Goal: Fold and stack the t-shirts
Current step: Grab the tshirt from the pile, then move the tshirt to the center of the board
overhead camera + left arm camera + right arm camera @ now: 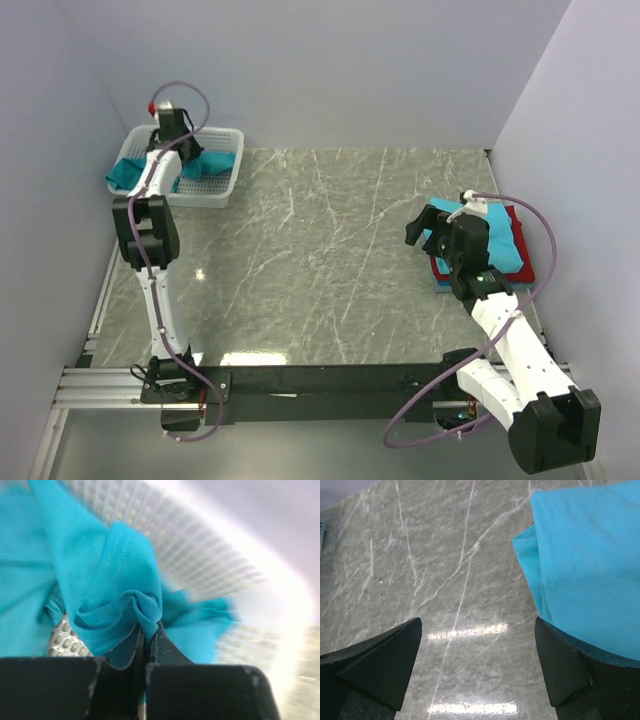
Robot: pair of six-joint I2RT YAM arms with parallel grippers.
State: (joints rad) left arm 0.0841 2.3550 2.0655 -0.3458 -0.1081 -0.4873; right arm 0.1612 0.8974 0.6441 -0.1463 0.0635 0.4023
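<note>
Looking at the top view first: the left arm is reaching way over to the far-left corner, w/ the left pincer (172, 128) dipping into the white basket (222, 190), bc that's where the unfolded teal shirt (128, 175) is lying, crumpled and spilling over the rim. The right pincer (428, 225) is hovering at the left edge of the folded stack (505, 245) on the right side of the tabletop (300, 260), teal on top w/ red and blue peeking out underneath. Prob it's parking there to be out of the way.

Left wrist cam: the left pincer (147, 630) is pressing together on a bunched ridge of the teal shirt (100, 575), cloth puckering up right btw the fingertips. Basket (200, 545) mesh is showing behind. IMO it's grabbing a fold bc loose cloth is offering nothing else to hold.

Right wrist cam: the right pincer (477, 630) is standing spread wide, holding nothing, bare tabletop (410, 555) btw the fingers. The top teal shirt (590, 555) is sitting just beside one finger, maybe touching, can't tell.
</note>
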